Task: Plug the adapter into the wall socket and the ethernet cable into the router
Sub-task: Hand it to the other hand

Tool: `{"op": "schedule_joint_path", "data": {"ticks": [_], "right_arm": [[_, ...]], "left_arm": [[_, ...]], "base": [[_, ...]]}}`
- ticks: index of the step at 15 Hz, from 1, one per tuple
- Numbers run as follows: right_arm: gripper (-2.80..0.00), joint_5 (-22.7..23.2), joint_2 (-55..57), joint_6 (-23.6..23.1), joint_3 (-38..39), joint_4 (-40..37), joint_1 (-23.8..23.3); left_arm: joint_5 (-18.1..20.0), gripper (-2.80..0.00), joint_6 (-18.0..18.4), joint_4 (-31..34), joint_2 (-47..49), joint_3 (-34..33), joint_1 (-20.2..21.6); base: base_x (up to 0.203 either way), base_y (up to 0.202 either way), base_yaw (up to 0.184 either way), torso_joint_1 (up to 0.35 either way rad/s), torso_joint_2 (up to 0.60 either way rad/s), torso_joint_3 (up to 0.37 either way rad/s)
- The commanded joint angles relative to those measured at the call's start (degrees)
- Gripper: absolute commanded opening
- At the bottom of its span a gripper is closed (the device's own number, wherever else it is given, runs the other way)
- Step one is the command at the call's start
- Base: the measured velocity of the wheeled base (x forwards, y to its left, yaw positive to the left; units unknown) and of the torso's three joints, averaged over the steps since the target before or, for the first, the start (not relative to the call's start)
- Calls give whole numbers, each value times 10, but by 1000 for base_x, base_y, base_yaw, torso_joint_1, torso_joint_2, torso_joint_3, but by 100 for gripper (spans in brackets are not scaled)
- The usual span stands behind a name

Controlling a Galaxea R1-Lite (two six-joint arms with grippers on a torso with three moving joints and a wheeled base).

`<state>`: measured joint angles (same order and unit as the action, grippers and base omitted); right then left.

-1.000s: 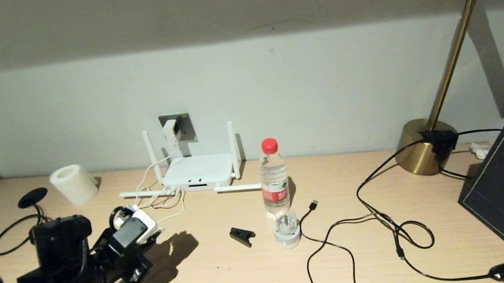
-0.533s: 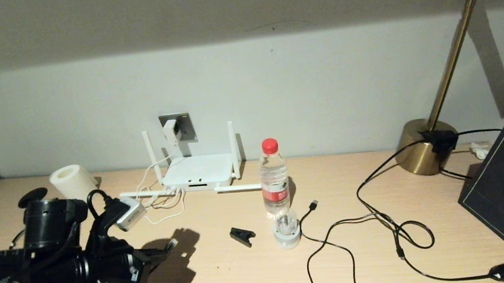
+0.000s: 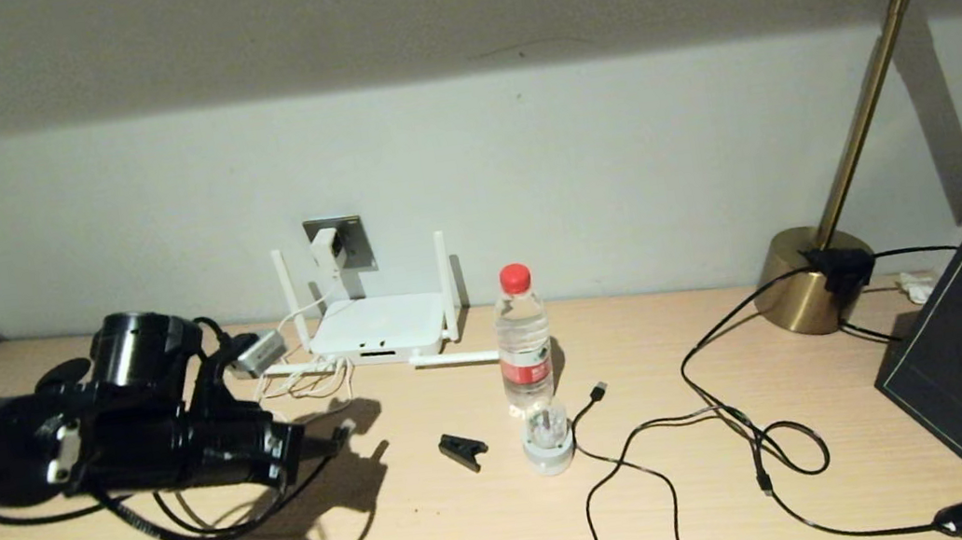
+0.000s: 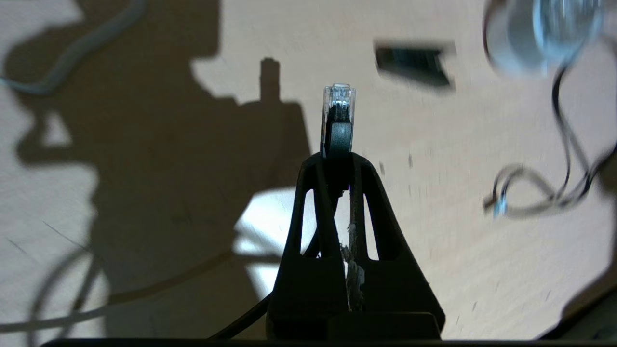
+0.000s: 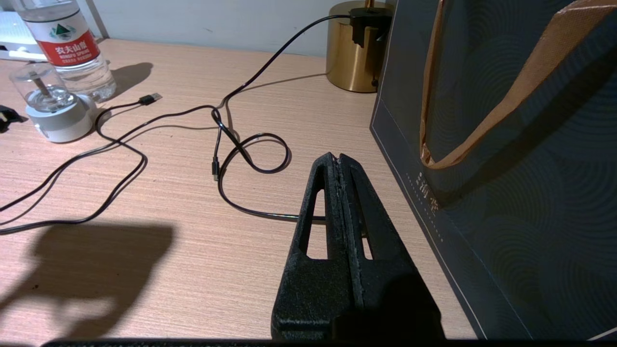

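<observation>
Lifted and swung routerward, the left gripper [image 4: 337, 161] is clamped on the ethernet cable [image 4: 339, 103]; its plug should be squared to the router [image 3: 376, 327] port ahead.

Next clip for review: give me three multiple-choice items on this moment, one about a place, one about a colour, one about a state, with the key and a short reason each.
1. Where is the adapter?
A. lying on the desk
B. seated in the wall socket
C. inside the dark bag

2. What colour is the cap of the water bottle?
A. blue
B. white
C. red

3. What is the left gripper doing?
A. shut on the ethernet cable
B. open above the router
C. shut on the bottle

Key:
1 B: the white plug sits on the grey plate on the wall above the router.
2 C: the head view shows a red cap.
3 A: the left wrist view shows the clear-tipped connector sticking out past the closed fingers.

The right gripper is parked shut beside the dark bag.
</observation>
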<state>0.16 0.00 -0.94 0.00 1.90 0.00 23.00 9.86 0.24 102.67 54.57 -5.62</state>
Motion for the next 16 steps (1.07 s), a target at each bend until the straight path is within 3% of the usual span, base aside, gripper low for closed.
{"op": "schedule_joint_path", "data": {"ticks": [1,4,6,7,10,12,16], "right_arm": [[-280,0,0,0,5,0,0],[-280,0,0,0,5,0,0],[-280,0,0,0,5,0,0],[-280,0,0,0,5,0,0],[-280,0,0,0,5,0,0],[-280,0,0,0,5,0,0],[-280,0,0,0,5,0,0]], "left_arm": [[-18,-280,-64,45,70,125,-1],[-92,-280,-133,105,169,253,-11],[-174,-280,-211,114,194,283,-41],[-190,-280,-230,116,193,284,-53],[-188,-280,-244,107,166,235,-61],[-187,-280,-256,63,160,199,-69],[-190,-280,-265,31,168,190,-72]], "base": [[0,0,0,0,0,0],[0,0,0,0,0,0],[0,0,0,0,0,0],[0,0,0,0,0,0],[0,0,0,0,0,0],[0,0,0,0,0,0],[0,0,0,0,0,0]]}}
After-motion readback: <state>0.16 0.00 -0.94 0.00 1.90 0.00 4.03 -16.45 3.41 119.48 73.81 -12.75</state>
